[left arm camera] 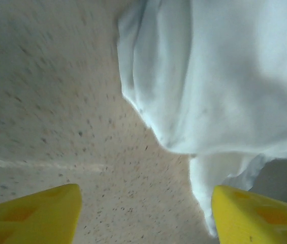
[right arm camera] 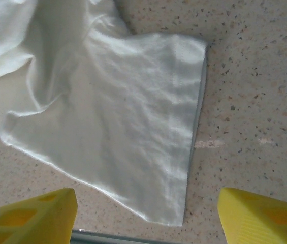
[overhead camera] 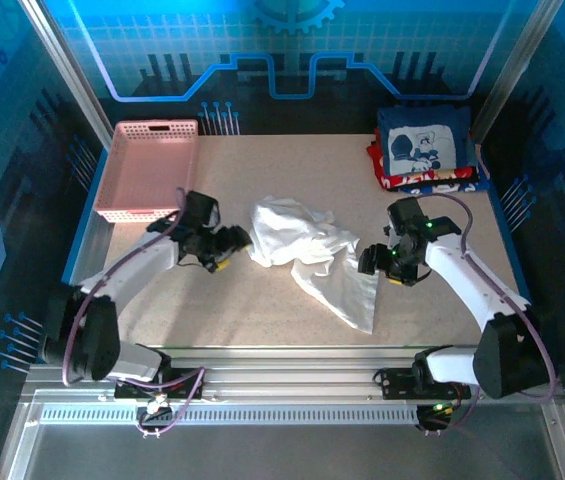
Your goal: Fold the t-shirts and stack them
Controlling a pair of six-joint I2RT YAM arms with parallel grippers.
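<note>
From where I stand, a crumpled white cloth t-shirt lies in a heap at the middle of the speckled beige worktop. One flatter flap of it trails out toward the near edge, a little right of centre. The left tool sits low, just beside the left side of the heap, pointing at the cloth. In the left wrist view its yellow fingers stand well apart with bare worktop between them, so it is open and grips nothing. A thin hanging fold of the white cloth comes down right next to the finger on the right of that view, but I cannot tell whether they touch. The right tool is low on the other side of the shirt, close to where the flap begins. Its own yellow fingers are spread wide in the right wrist view, open and holding nothing. Ahead of the gap a flat piece of the white shirt with a stitched hem rests on the worktop. In the far right corner of the worktop sits a stack of folded t-shirts. It is topped by a navy t-shirt with a white cartoon print, with red and blue edges showing beneath it. Along the left edge, toward the far left corner, stands a rectangular pink plastic lattice basket, well apart from the white shirt.
</note>
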